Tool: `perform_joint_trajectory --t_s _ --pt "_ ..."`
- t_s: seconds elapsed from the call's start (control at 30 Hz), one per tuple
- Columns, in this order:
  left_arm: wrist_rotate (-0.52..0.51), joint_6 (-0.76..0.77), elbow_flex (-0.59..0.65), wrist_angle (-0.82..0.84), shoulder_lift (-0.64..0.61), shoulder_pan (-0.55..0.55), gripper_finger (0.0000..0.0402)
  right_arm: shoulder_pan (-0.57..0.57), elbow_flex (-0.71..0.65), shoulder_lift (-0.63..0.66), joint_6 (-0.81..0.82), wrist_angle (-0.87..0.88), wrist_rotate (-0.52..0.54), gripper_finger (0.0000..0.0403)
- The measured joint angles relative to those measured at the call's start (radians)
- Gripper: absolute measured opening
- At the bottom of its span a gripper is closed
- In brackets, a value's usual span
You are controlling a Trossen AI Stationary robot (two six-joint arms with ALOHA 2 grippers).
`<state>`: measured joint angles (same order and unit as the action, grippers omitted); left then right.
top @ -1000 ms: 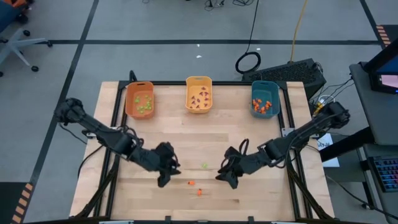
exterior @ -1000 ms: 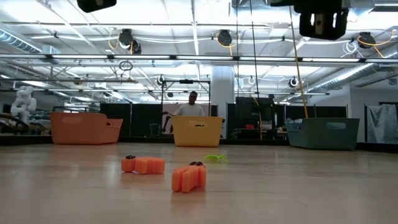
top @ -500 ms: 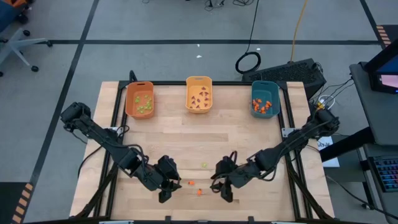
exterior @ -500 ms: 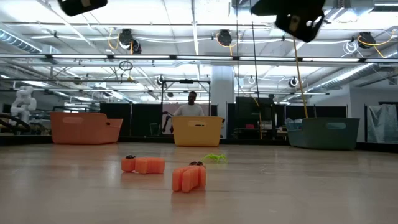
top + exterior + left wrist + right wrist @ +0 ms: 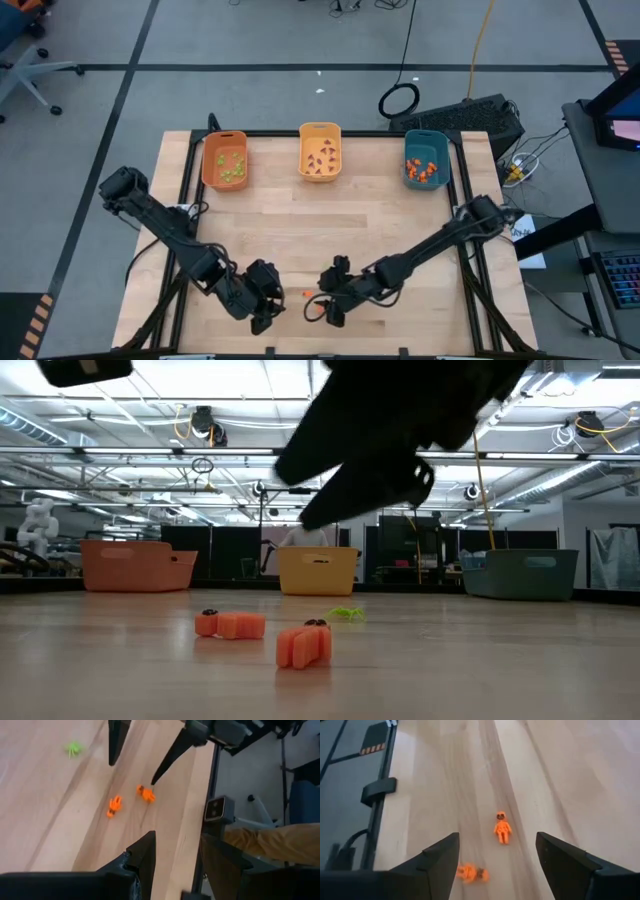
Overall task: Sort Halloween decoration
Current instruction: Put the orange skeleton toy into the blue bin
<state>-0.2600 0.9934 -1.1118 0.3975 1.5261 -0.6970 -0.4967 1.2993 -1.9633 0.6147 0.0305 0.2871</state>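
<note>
Two orange trinkets lie on the wooden table near its front edge, and a green one lies a little farther back. My right gripper hangs open low over the orange pair, and one trinket lies just before its fingertips. My left gripper stands open to their left, nothing between its fingers. Neither gripper touches a trinket.
At the far edge stand three bins: an orange one holding green trinkets, a yellow one holding dark ones, and a teal one holding orange ones. Bare wood lies between bins and grippers. A person stands in the room beyond the table.
My right gripper has swung toward the table's left and near edge, sinking and rolling, and now hangs just over the orange trinkets. My left gripper has gone toward the near edge and a little down. The trinkets have stayed put.
</note>
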Motion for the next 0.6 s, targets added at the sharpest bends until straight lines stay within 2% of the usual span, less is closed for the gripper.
perform_joint_trajectory --t_s 0.17,0.33,0.6 --pt "-0.001 0.056 0.0 0.041 0.0 -0.027 0.0154 0.009 0.002 -0.079 -0.026 -0.12 -0.005 0.0242" --pt "-0.004 0.084 0.0 0.038 0.0 -0.038 0.0154 0.012 0.002 -0.138 -0.082 -0.203 -0.082 0.0234" --pt "-0.008 0.102 0.0 0.039 0.0 -0.038 0.0154 0.013 0.002 -0.177 -0.152 -0.196 -0.028 0.0216"
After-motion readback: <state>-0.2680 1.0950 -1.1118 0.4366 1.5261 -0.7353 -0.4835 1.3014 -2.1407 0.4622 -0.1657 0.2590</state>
